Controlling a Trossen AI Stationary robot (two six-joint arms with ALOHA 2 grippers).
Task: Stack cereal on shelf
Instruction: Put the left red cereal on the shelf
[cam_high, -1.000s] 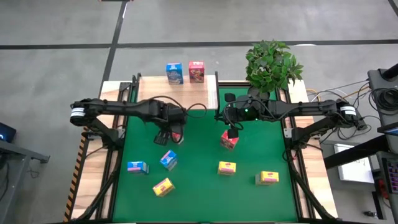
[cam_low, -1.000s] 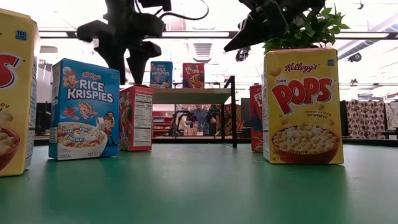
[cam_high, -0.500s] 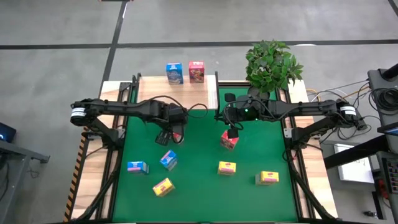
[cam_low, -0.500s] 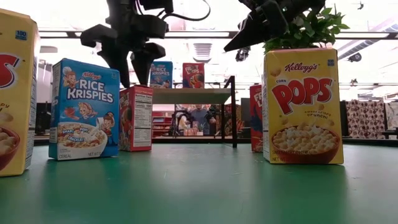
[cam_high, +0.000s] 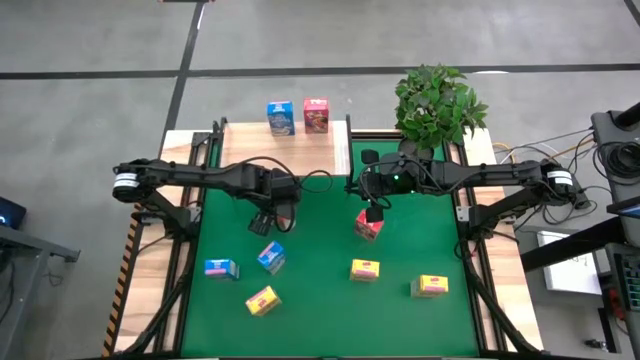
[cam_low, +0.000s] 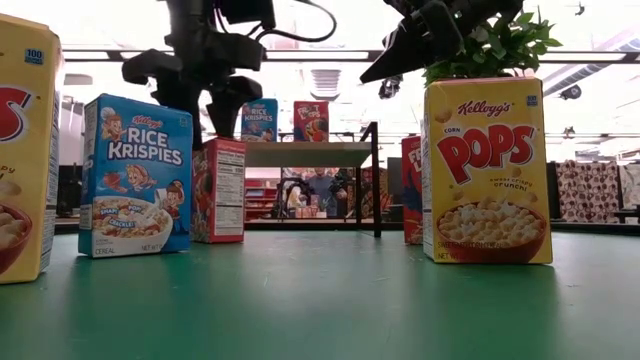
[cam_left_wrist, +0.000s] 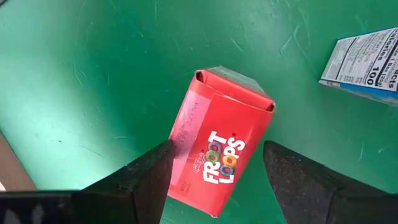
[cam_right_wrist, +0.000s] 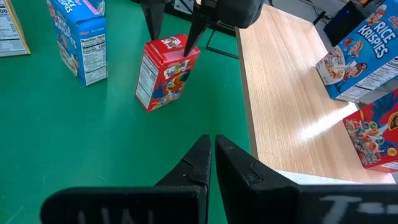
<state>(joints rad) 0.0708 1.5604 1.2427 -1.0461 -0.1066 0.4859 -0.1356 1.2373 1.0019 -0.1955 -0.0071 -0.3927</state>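
From above, your left gripper (cam_high: 271, 218) hangs open over a small red cardboard cereal box (cam_high: 283, 216) at eleven o'clock on the green mat (cam_high: 320, 310). The light wooden shelf (cam_high: 250, 148) at twelve carries two boxes. Your left wrist view shows its fingers (cam_left_wrist: 149, 177) straddling that box (cam_left_wrist: 217, 143), apart. Your right gripper (cam_right_wrist: 211, 163) is closed, empty.

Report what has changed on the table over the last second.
Only the left gripper moved: it shifted slightly and now hangs over the red cereal box, its jaws open to either side of the box top and not closed on it. Nothing was gripped or let go. The right gripper kept its jaws shut. All boxes, including the two on the shelf, stayed put.
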